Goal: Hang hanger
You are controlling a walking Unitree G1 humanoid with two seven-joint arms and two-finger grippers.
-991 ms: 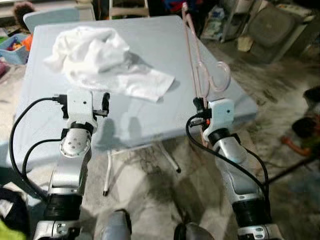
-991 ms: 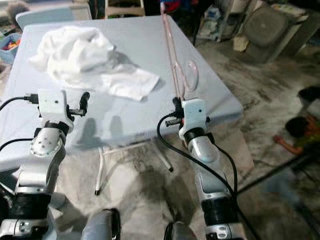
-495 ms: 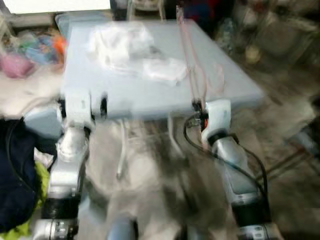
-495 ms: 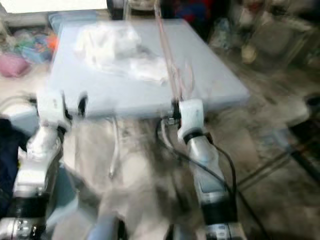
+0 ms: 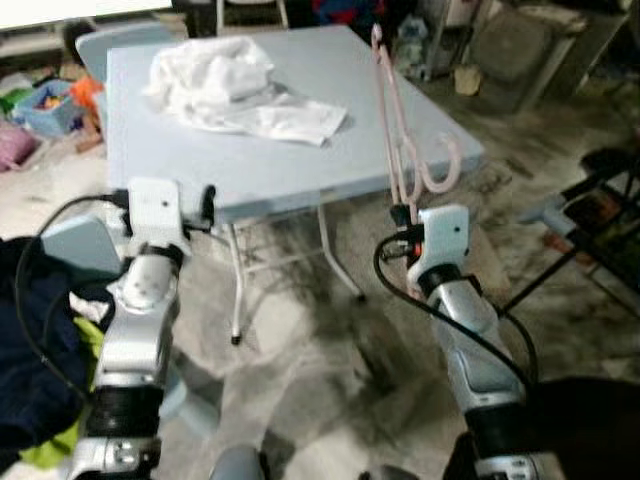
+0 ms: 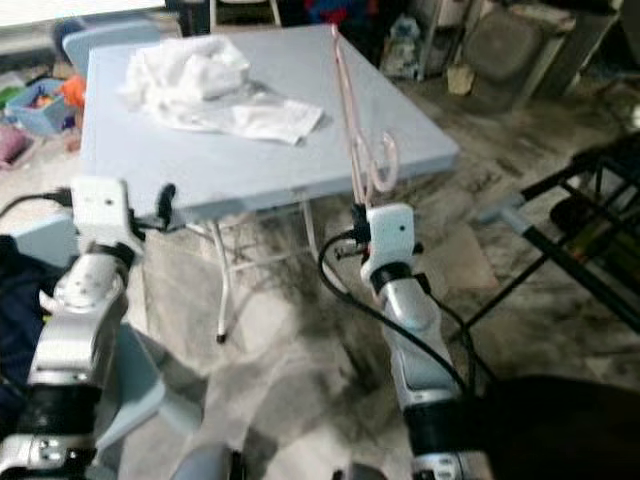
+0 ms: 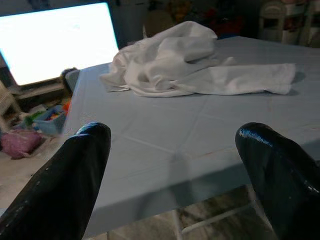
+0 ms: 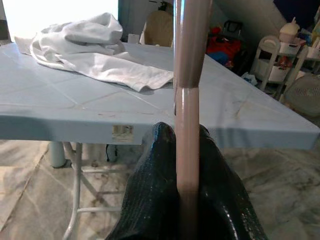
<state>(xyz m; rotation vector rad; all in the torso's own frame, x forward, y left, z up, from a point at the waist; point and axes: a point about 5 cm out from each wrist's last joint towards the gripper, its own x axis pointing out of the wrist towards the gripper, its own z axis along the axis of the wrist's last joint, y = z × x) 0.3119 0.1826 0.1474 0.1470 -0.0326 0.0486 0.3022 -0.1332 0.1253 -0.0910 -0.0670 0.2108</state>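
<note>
My right gripper [image 5: 402,213] is shut on a pale pink plastic hanger [image 5: 398,130], which stands upright above it with its hook [image 5: 441,168] curling down to the right. In the right wrist view the hanger's bar [image 8: 186,120] is pinched between the two black fingers [image 8: 150,200]. My left gripper [image 5: 207,202] is held out to the left, short of the table's near edge. The left wrist view shows its fingers [image 7: 70,185] wide apart and open with nothing between them.
A light blue folding table [image 5: 290,160] stands ahead with a crumpled white garment [image 5: 225,85] on its far part. A black metal rack [image 5: 590,215] stands at the right. Dark and green clothes [image 5: 40,340] lie on a light blue chair at the left. The floor is grey marbled tile.
The camera has pulled back and turned, so the table now lies farther off and the black rack has come into view at the right. Both grippers hold as before.
</note>
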